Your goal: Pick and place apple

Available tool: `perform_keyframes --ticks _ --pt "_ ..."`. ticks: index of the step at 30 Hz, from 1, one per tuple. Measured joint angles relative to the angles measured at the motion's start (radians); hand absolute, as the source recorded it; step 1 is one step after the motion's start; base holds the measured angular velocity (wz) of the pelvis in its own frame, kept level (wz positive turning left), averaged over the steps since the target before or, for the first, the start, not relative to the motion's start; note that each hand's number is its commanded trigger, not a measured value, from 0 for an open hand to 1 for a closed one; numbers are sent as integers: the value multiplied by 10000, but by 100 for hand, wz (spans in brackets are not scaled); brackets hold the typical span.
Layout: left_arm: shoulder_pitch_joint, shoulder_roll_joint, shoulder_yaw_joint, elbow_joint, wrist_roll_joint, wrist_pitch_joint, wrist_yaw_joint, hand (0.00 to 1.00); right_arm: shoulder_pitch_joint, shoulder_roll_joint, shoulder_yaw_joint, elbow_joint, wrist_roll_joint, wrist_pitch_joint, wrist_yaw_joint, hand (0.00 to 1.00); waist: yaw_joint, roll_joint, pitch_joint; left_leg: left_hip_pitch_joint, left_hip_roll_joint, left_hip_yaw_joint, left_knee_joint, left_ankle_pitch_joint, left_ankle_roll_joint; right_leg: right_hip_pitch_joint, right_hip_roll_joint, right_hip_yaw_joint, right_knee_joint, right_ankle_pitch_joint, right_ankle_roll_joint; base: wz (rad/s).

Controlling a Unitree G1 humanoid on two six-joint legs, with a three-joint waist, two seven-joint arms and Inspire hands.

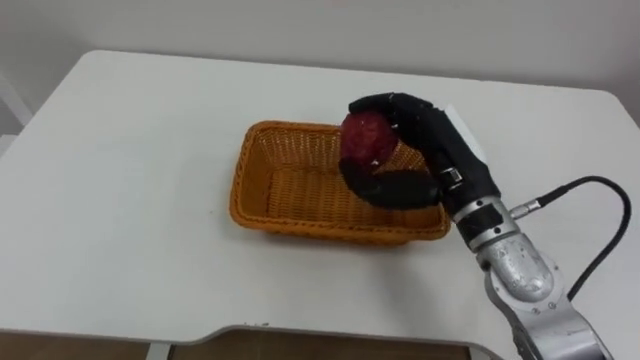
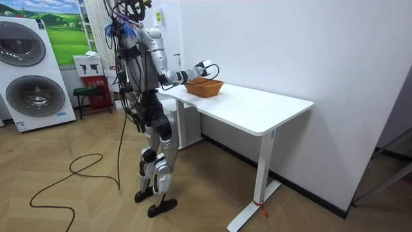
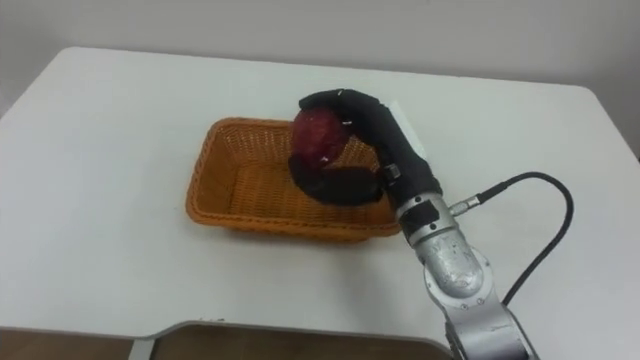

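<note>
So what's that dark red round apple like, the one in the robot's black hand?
The dark red round apple looks whole and smooth-skinned, a deep, slightly mottled red. The robot's black right hand grips it: the fingers curl over its top and far side, and the thumb hooks underneath. It is held over the right part of the orange woven basket, above the rim, and seems to touch only the hand. No stalk or leaf can be made out.
</note>
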Motion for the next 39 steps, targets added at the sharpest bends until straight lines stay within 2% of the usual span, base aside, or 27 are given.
perform_keyframes --ticks 15,20,25,28,29,31,35,37,39 --pt "-206 5 -102 -19 -6 53 303 0 -137 20 152 -39 34 82 165 0 66 11 -11 15 -8 33 -2 10 3 20 -7 -10 -7 3 4 0" --pt "-165 5 -83 0 -2 46 312 0 -136 15 98 -137 41 82 125 0 -154 19 -6 31 -16 3 -6 10 4 125 -16 -28 -35 5 8 1" --pt "-152 6 -61 110 -7 -3 310 0 -137 3 -338 -631 54 32 -224 0 -227 16 -7 111 -16 18 -14 18 4 152 -12 -6 -31 5 8 0" --pt "-40 -6 45 249 -9 -23 288 0 -129 -57 -795 -818 24 28 -477 0 -368 3 -15 168 -14 33 -18 18 4 216 -16 -8 -36 5 8 0" --pt "29 -32 301 274 -14 -27 270 0 -130 -74 -1088 -924 -90 24 -609 0 -479 -3 -19 161 -16 24 -15 18 4 196 -21 -7 -40 7 11 0" --pt "205 -18 554 264 -15 -52 284 0 -129 -148 -1710 -1102 -118 15 -879 0 -695 -73 -64 140 -25 4 -8 18 5 181 -27 -18 -39 10 17 0" --pt "563 2 611 268 -8 -110 415 0 -121 -288 -3192 -1322 211 -301 -2191 0 -1090 -120 -100 185 -31 28 -6 25 15 172 -27 -7 -36 12 20 -2" --pt "746 -26 1021 272 -3 -272 445 0 -72 -290 -4121 -1322 142 -492 -2890 0 -1268 -127 -104 197 -24 72 -6 25 15 158 -22 2 -34 11 20 -3" --pt "798 -31 1273 272 -5 -329 502 0 10 -309 -4673 -1321 130 -587 -3530 0 -1287 -145 -117 238 -21 136 -2 25 15 165 -18 34 -21 11 20 -10"
